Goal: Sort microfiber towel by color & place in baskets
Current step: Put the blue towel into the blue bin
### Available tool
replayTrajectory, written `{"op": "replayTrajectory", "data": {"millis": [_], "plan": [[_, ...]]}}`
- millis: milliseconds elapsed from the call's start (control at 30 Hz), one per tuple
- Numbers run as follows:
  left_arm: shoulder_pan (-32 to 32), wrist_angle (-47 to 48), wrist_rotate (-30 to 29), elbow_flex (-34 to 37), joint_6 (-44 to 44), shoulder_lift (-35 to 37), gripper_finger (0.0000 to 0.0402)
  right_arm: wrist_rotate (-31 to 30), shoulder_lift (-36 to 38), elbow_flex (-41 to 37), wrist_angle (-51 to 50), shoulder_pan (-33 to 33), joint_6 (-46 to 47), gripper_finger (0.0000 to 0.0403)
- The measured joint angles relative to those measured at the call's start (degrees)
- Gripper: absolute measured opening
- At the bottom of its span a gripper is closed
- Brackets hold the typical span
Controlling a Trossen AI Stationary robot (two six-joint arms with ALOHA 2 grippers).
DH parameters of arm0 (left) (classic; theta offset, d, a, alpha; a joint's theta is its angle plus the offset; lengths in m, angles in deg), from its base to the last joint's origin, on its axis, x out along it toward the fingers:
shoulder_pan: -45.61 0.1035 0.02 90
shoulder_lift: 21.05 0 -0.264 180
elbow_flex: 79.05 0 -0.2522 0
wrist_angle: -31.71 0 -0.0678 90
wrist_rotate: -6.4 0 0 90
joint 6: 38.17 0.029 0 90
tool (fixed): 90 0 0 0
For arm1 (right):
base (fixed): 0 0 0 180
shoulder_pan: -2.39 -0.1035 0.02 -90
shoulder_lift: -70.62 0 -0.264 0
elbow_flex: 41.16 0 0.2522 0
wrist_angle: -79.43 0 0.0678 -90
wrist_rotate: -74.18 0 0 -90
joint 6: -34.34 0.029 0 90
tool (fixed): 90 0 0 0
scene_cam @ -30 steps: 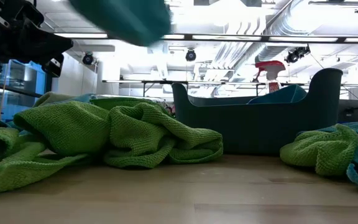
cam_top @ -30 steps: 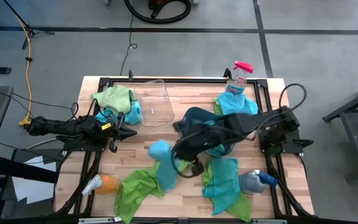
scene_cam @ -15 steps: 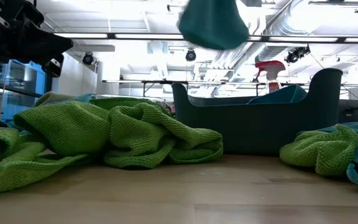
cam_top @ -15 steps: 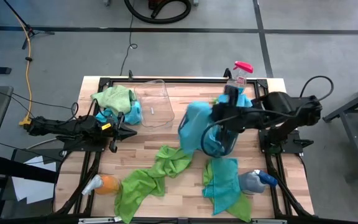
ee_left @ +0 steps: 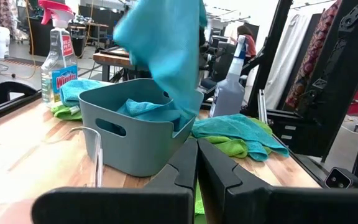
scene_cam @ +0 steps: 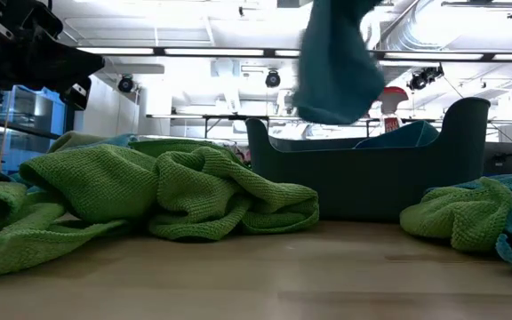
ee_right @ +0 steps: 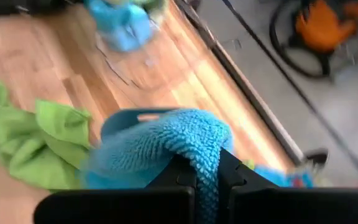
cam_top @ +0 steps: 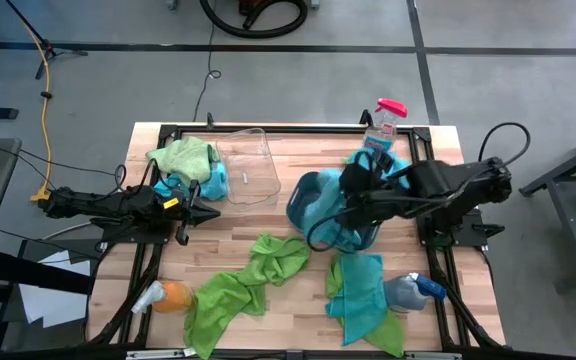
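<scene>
My right gripper is shut on a blue microfiber towel, held above the dark teal basket at the table's middle right. That basket has blue cloth in it. The clear basket stands at the far middle, with a green towel to its left. More green towels lie near the front, and a blue-and-green pile lies at the front right. My left gripper waits shut at the table's left side. My right gripper pinches a bunched fold of the blue towel between its two fingers. The fingers slant down, coming from the table's right. The towel hangs slack below them, lifted clear, its lower end just above the teal basket's rim.
A red-capped spray bottle stands at the far right, with blue cloth at its foot. A blue-topped bottle lies at the front right and an orange one at the front left. Bare wood lies between the two baskets.
My right gripper has carried the blue towel from the front middle of the table toward the far right, to above the teal basket, turning its wrist on the way. The towel has come clear of the green towels and hangs lower over the basket.
</scene>
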Motion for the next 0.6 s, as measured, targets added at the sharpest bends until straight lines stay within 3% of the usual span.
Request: {"op": "replayTrajectory", "data": {"millis": [300,433,600], "plan": [[0.01,0.01,0.0,0.0,0.0,0.01,0.0,3.87,0.78,-18.33,-1.22,2.03,26.27,0.0],[0.02,0.01,0.0,0.0,0.0,0.0,0.0,2.72,3.18,-18.72,-1.57,3.03,30.1,0.0],[0.0,0.02,0.0,0.0,0.01,-0.01,0.0,-1.06,6.41,-13.27,-3.45,3.02,29.2,0.0]]}}
